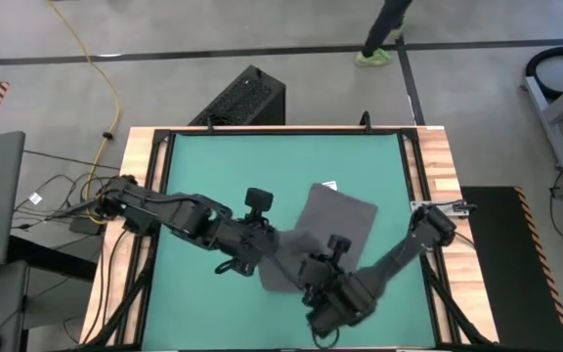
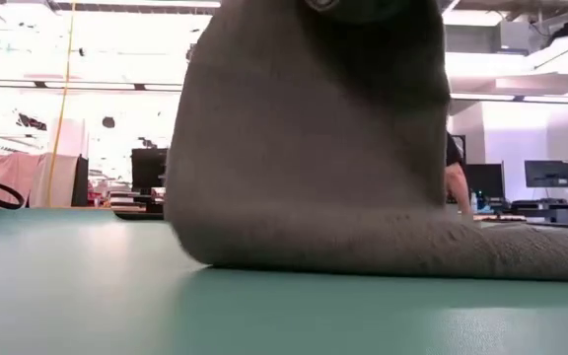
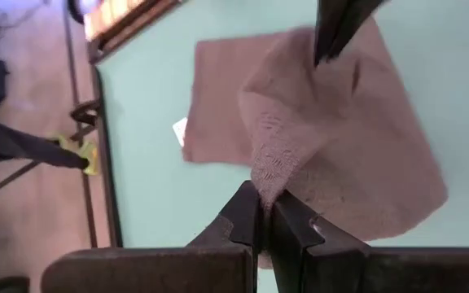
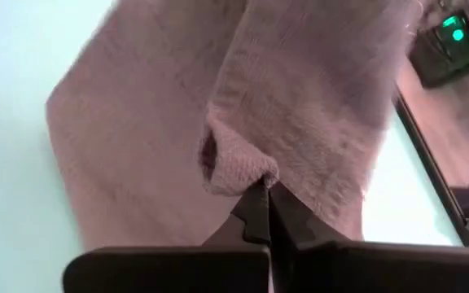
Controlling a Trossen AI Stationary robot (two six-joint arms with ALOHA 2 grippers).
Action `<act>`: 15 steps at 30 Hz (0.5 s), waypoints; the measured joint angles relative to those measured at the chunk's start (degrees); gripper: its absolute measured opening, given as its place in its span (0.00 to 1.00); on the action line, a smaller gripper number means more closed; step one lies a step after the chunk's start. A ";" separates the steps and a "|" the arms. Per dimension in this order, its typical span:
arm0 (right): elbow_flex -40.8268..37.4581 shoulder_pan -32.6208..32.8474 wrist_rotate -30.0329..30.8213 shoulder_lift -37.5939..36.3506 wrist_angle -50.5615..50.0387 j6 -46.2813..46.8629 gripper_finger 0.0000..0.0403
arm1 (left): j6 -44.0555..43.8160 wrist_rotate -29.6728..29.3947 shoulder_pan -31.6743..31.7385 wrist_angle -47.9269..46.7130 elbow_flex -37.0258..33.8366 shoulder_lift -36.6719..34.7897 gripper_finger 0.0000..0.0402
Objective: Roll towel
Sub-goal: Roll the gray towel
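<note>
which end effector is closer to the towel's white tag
Left. The left end effector grips the towel edge nearer the tag; the right end effector grips it farther off.

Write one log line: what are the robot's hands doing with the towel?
left gripper: shut on towel | right gripper: shut on towel | near edge lifted | far part flat on table

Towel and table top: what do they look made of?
Towel: soft looped cloth, likely terry or microfibre; matte, nubby pile, limp folds where the left gripper and right gripper pinch it. Table top: smooth teal mat, possibly rubber or vinyl, with faint sheen in the low view.
</note>
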 joint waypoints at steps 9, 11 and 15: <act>-1.03 16.18 14.28 -10.36 0.15 -1.05 0.02 | 3.57 5.17 2.25 7.71 -6.59 0.18 0.00; -1.89 18.34 17.07 -14.53 0.37 -3.50 0.02 | 4.79 7.88 2.62 9.81 -6.88 0.26 0.00; -6.71 20.00 17.00 -20.59 0.52 -0.72 0.02 | 7.73 10.86 3.47 14.73 -6.85 0.15 0.00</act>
